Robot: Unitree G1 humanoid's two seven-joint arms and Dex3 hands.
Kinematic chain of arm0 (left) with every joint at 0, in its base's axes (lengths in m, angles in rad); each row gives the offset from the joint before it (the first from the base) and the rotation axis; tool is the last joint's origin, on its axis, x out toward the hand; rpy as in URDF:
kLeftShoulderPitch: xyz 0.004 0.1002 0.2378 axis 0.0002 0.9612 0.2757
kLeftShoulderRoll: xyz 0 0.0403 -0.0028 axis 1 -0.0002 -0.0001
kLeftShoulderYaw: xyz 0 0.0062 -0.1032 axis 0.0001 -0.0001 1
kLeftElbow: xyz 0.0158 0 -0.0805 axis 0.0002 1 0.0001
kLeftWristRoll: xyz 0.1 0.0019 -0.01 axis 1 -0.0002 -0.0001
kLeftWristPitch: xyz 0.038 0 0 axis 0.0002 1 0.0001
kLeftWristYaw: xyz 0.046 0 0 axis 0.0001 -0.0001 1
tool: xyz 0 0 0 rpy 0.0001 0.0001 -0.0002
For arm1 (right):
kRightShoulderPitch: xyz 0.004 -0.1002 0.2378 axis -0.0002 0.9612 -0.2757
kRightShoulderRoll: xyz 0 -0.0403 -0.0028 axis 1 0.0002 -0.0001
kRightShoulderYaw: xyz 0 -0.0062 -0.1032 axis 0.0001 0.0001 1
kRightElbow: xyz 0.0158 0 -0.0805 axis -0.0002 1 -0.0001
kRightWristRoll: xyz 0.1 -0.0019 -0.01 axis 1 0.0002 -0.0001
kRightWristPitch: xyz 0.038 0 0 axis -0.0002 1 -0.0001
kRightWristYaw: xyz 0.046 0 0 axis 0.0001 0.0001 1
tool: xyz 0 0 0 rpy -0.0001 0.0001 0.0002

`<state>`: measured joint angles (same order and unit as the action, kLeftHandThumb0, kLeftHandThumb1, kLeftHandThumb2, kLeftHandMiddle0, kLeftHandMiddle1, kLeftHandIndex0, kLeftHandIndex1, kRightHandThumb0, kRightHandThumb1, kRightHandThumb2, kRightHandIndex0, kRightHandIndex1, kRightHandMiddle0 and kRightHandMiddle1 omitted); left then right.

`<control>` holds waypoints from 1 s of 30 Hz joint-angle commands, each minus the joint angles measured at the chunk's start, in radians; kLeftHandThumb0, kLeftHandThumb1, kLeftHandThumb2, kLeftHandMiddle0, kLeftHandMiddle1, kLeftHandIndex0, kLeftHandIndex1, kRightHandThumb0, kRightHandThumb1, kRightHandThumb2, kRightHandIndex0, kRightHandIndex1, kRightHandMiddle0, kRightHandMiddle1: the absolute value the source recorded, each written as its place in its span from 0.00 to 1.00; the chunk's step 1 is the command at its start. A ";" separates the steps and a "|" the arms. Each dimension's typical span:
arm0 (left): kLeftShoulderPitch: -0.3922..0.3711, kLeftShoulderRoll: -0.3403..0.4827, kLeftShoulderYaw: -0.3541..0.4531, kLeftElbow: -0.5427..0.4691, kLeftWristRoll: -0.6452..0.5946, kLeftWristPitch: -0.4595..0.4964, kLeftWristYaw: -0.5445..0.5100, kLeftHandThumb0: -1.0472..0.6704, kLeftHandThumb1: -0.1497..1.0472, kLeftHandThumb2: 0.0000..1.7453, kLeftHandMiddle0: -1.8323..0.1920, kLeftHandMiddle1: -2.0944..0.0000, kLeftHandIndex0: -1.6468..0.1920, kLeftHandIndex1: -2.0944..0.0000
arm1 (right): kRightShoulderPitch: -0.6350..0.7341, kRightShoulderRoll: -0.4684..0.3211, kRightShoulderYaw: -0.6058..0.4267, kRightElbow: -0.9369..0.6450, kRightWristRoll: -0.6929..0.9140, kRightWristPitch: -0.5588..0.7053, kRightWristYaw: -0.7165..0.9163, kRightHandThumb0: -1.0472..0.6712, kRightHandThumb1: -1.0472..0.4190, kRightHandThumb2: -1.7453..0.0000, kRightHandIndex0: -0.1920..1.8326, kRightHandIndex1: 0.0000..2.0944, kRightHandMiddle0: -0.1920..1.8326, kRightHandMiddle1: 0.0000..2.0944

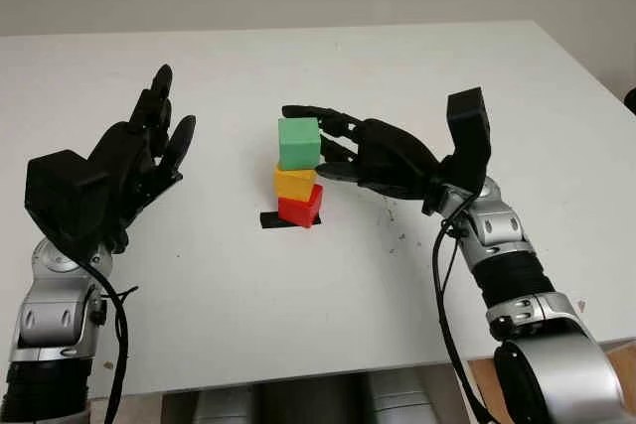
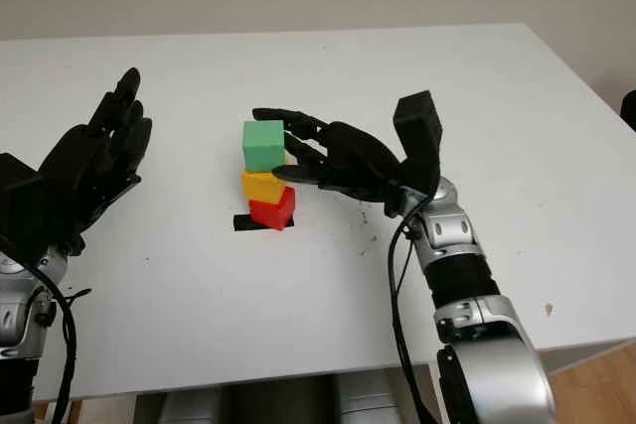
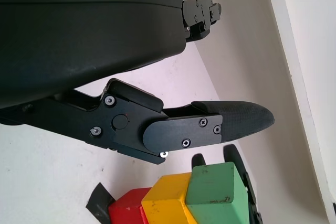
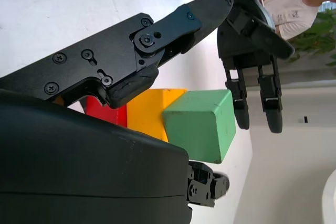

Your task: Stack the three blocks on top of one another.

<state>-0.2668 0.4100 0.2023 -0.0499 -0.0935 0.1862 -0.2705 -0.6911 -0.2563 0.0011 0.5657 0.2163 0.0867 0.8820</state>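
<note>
With the right hand (image 1: 333, 146) opened wide at 3 o'clock around the green block (image 1: 298, 142), atop the yellow block (image 1: 294, 182) and red block (image 1: 300, 208), a careless withdrawal could drag and topple all 3, while the open left hand (image 1: 139, 161) waits at 9 o'clock.

A white table (image 1: 298, 295) fills most of the frame, with black tape (image 1: 270, 219) (a small patch) near centre.

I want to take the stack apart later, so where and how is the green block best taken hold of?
Probably by two opposite upright side faces of the green block, coming in level from the robot's right, where the right hand already sits with fingers around it. It is a cube on top of the yellow block and red block, sitting a little askew, so its sides are free.
</note>
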 commanded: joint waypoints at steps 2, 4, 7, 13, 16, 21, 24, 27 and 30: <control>-0.017 0.015 0.002 0.007 0.004 -0.014 -0.003 0.14 1.00 0.31 1.00 1.00 0.98 0.98 | 0.034 -0.018 -0.026 -0.077 0.015 -0.051 -0.016 0.07 0.13 0.96 0.00 0.00 0.00 0.00; -0.019 0.014 0.003 0.010 0.002 -0.015 -0.003 0.15 1.00 0.31 1.00 1.00 0.98 0.98 | 0.059 -0.013 -0.042 -0.118 0.011 -0.088 -0.066 0.06 0.09 0.95 0.00 0.00 0.00 0.00; -0.024 0.009 0.003 0.019 -0.002 -0.016 -0.002 0.15 1.00 0.31 1.00 1.00 0.99 0.98 | 0.089 -0.012 -0.052 -0.159 -0.031 -0.152 -0.175 0.04 0.01 0.79 0.00 0.00 0.00 0.00; -0.030 0.000 0.002 0.034 -0.005 -0.011 0.007 0.15 1.00 0.30 1.00 1.00 0.98 0.97 | 0.119 0.016 -0.101 -0.190 -0.008 -0.123 -0.342 0.09 0.00 0.60 0.00 0.00 0.00 0.00; -0.031 -0.007 0.001 0.042 -0.008 -0.009 0.014 0.15 1.00 0.30 1.00 1.00 0.98 0.97 | 0.127 0.024 -0.112 -0.175 -0.018 -0.122 -0.412 0.11 0.00 0.57 0.00 0.00 0.00 0.00; -0.018 -0.025 -0.012 0.048 0.002 -0.011 0.033 0.15 1.00 0.31 1.00 1.00 1.00 0.98 | 0.142 0.035 -0.117 -0.133 -0.031 -0.141 -0.476 0.12 0.00 0.56 0.00 0.00 0.00 0.00; -0.005 -0.040 -0.018 0.053 0.006 -0.017 0.042 0.14 1.00 0.31 1.00 1.00 1.00 1.00 | 0.158 0.048 -0.118 -0.113 -0.033 -0.168 -0.494 0.13 0.00 0.55 0.00 0.00 0.00 0.00; 0.003 -0.063 -0.016 0.063 -0.009 -0.027 0.045 0.14 1.00 0.31 1.00 1.00 1.00 1.00 | 0.180 0.062 -0.118 -0.119 -0.029 -0.171 -0.511 0.13 0.00 0.55 0.00 0.00 0.00 0.00; 0.013 -0.090 -0.013 0.073 -0.019 -0.050 0.054 0.15 1.00 0.31 1.00 1.00 1.00 1.00 | 0.202 0.075 -0.119 -0.126 -0.023 -0.174 -0.520 0.14 0.00 0.54 0.00 0.00 0.00 0.00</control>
<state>-0.2614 0.3329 0.1875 0.0158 -0.1049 0.1537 -0.2226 -0.4990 -0.1889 -0.1136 0.4554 0.1907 -0.0735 0.3657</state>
